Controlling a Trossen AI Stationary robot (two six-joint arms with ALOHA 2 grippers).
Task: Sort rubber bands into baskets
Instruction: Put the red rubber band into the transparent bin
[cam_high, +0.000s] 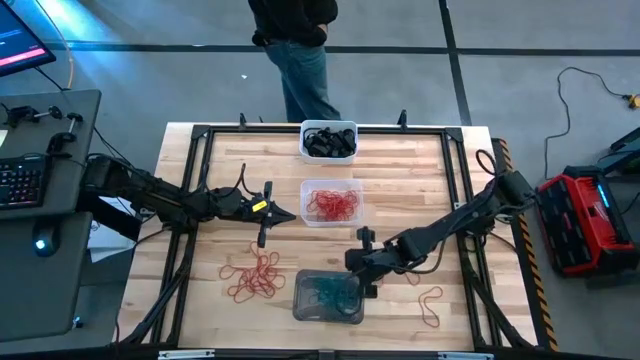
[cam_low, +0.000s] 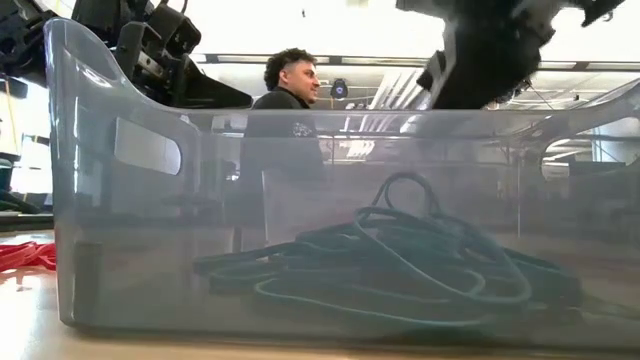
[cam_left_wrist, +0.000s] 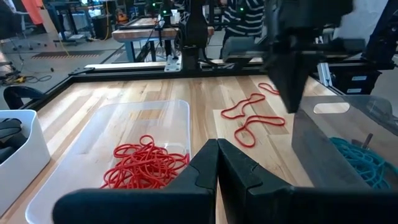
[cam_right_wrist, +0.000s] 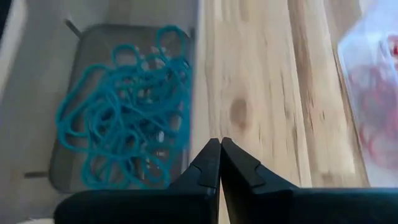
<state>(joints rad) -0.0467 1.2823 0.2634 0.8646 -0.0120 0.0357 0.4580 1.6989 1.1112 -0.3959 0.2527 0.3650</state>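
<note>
Three baskets stand in a row down the table's middle. The white one (cam_high: 327, 140) at the far edge holds black rubber bands. The clear one (cam_high: 332, 203) holds red bands (cam_left_wrist: 144, 165). The grey one (cam_high: 328, 297) near the front holds teal bands (cam_right_wrist: 124, 118). Loose red bands lie on the wood at the near left (cam_high: 255, 277) and the near right (cam_high: 430, 300). My left gripper (cam_high: 290, 215) is shut and empty, just left of the clear basket. My right gripper (cam_right_wrist: 219, 146) is also shut and empty. It slants down over bare wood beside the grey basket's far right corner.
A black metal frame (cam_high: 200, 135) runs around the tabletop. A person (cam_high: 295, 50) stands behind the far edge. Bare wood lies between the grey and clear baskets (cam_right_wrist: 261, 93). A red case (cam_high: 580, 215) sits on the floor to the right.
</note>
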